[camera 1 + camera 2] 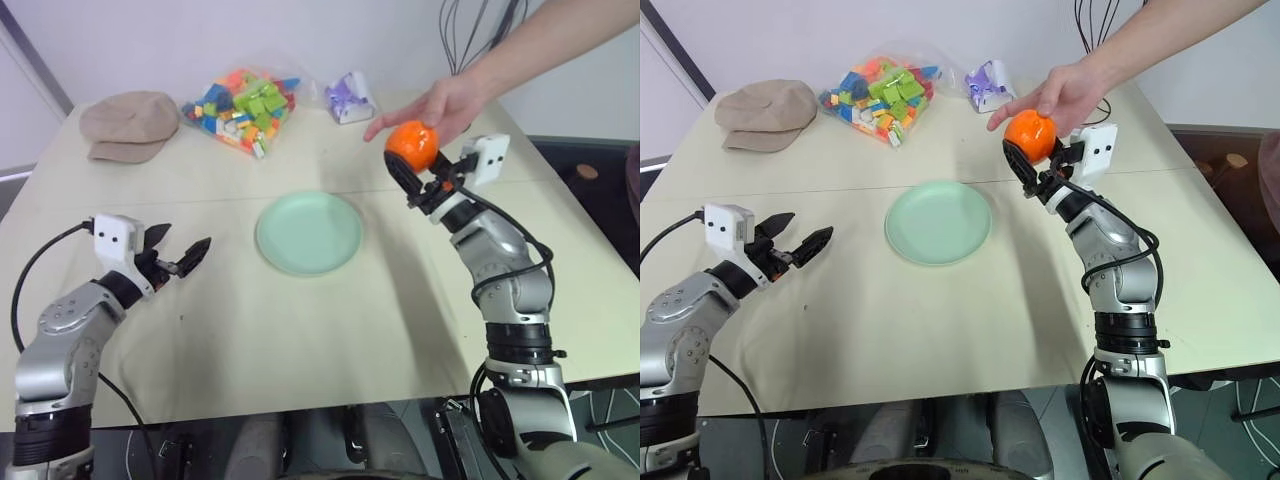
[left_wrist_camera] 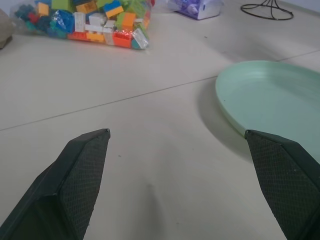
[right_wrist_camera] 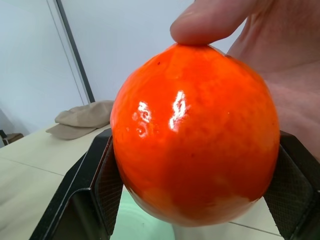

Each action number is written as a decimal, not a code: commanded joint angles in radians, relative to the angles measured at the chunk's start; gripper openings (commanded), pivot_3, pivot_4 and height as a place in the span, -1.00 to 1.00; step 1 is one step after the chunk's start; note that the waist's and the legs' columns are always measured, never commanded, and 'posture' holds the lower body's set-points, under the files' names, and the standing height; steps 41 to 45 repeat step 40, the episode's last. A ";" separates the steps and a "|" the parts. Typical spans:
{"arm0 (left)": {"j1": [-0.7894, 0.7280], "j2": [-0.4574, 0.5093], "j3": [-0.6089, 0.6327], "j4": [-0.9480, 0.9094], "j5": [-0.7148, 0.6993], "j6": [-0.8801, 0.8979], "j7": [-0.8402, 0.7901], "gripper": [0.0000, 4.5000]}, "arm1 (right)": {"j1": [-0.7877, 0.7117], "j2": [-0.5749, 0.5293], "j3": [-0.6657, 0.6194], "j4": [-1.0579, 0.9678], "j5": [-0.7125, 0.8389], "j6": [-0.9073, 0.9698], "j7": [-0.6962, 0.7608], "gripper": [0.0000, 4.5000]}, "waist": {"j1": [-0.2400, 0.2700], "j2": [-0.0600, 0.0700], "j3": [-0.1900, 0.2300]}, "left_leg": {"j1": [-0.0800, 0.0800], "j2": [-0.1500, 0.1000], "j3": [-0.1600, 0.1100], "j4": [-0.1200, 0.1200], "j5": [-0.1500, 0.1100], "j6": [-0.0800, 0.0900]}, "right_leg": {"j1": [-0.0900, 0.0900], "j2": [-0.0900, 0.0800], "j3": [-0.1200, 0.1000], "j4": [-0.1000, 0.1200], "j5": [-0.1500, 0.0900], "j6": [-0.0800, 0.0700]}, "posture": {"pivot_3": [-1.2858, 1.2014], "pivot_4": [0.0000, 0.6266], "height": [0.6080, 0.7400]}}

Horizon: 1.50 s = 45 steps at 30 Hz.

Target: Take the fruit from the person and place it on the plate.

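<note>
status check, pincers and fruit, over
Right pincer shut on fruit; person's hand on it too. Left pincer open, idle. Plate bare.

My arms reach over a pale beige table (image 1: pixel 300 330). A mint-green plate (image 1: pixel 309 233) lies flat near its middle. Along the far edge lie a beige flat cap (image 1: pixel 128 125) by the far left corner, a clear bag of multicoloured toy bricks (image 1: pixel 243 108) beside it, and a small purple-and-white packet (image 1: pixel 349 98) further right.
</note>
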 commanded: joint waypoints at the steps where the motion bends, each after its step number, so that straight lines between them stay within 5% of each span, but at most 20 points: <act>1: -0.017 0.018 0.018 -0.016 -0.010 0.000 -0.008 1.00 | 0.038 -0.054 0.019 -0.185 0.064 0.098 0.052 0.38 | 0.002 0.000 0.000 | 0.000 0.000 0.000 0.000 0.000 0.000 | 0.000 0.000 0.000 0.000 0.000 0.000 | 0.03 -0.52 1.00; 4: -0.019 0.036 0.004 -0.022 -0.005 0.002 -0.031 1.00 | 0.129 -0.078 0.124 -0.289 0.055 0.159 0.098 0.38 | 0.001 0.000 0.000 | 0.000 0.000 -0.001 -0.001 0.000 0.001 | 0.000 0.000 -0.001 -0.001 0.000 0.000 | 0.03 -0.52 1.00; 10: -0.032 0.049 -0.024 -0.043 -0.002 0.015 -0.059 1.00 | 0.092 0.024 0.266 -0.152 -0.092 0.062 0.092 0.38 | -0.005 0.000 0.000 | 0.000 0.000 0.000 -0.003 0.000 0.001 | -0.001 0.000 0.000 -0.002 0.000 -0.001 | 0.03 -0.52 1.00; 19: -0.003 0.034 -0.036 -0.081 -0.004 0.017 -0.043 1.00 | 0.015 0.082 0.321 0.062 -0.213 -0.062 0.155 0.38 | 0.000 0.000 0.000 | -0.001 0.000 0.000 -0.004 0.000 0.001 | -0.001 0.000 -0.001 -0.005 0.001 0.000 | 0.03 -0.52 1.00; 20: -0.002 0.033 -0.036 -0.084 -0.005 0.018 -0.041 1.00 | 0.011 0.082 0.326 0.081 -0.221 -0.065 0.169 0.84 | -0.001 0.000 0.000 | -0.001 0.000 0.000 -0.004 -0.001 0.001 | -0.001 0.000 -0.001 -0.005 0.001 0.000 | 0.03 -0.52 1.00; 22: -0.003 0.032 -0.033 -0.089 -0.004 0.018 -0.036 1.00 | 0.010 0.076 0.343 0.113 -0.242 -0.077 0.198 0.99 | -0.001 0.000 0.000 | -0.001 0.000 0.000 -0.004 -0.001 0.001 | -0.001 0.000 -0.001 -0.005 0.001 0.000 | 0.03 -0.52 1.00; 28: 0.000 0.038 -0.024 -0.091 -0.008 0.020 -0.038 1.00 | 0.032 0.050 0.312 0.066 -0.239 -0.036 0.217 0.99 | -0.001 0.000 0.000 | 0.000 0.000 0.000 -0.005 0.000 0.001 | -0.001 0.000 -0.001 -0.005 0.001 0.000 | 0.03 -0.52 1.00; 38: 0.038 0.064 0.004 -0.077 -0.012 0.014 -0.067 1.00 | 0.207 -0.118 0.053 -0.256 -0.051 0.185 0.193 0.99 | -0.001 0.000 0.000 | 0.000 -0.001 0.000 -0.010 -0.001 0.001 | -0.001 -0.002 -0.001 -0.008 0.001 -0.001 | 0.03 -0.52 1.00; 45: 0.040 0.066 0.002 -0.075 -0.005 0.009 -0.071 1.00 | 0.222 -0.136 0.036 -0.283 -0.037 0.214 0.187 0.99 | -0.002 0.000 0.000 | 0.000 -0.001 0.000 -0.011 -0.001 0.001 | -0.001 -0.002 0.000 -0.008 0.001 -0.001 | 0.03 -0.52 1.00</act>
